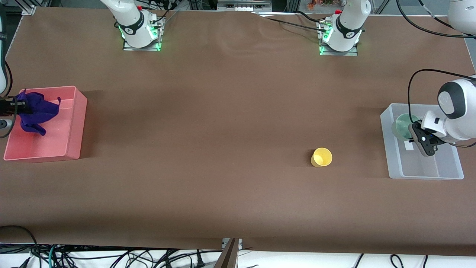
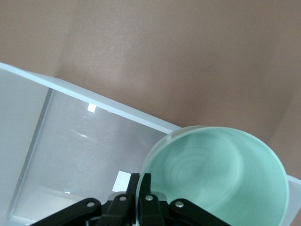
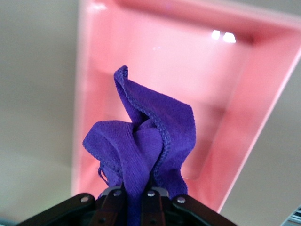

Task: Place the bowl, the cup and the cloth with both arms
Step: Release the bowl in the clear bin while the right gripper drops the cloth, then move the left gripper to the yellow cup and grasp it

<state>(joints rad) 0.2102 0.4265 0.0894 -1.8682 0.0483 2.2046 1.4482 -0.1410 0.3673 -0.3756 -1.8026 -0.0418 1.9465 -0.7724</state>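
Note:
My left gripper (image 1: 411, 128) is shut on the rim of the pale mint-green bowl (image 1: 403, 125) and holds it tilted over the clear bin (image 1: 442, 173) at the left arm's end of the table. In the left wrist view the fingers (image 2: 141, 186) pinch the bowl's wall (image 2: 216, 174). My right gripper (image 1: 18, 106) is shut on the purple cloth (image 1: 35, 111), which hangs over the pink bin (image 1: 72, 126) at the right arm's end. The cloth (image 3: 146, 141) shows bunched between the fingers. The yellow cup (image 1: 321, 157) stands upright on the table, apart from both grippers.
The brown table (image 1: 208, 141) spreads between the two bins. The arm bases (image 1: 139, 31) stand along the table's edge farthest from the front camera. Cables hang below the table's nearest edge.

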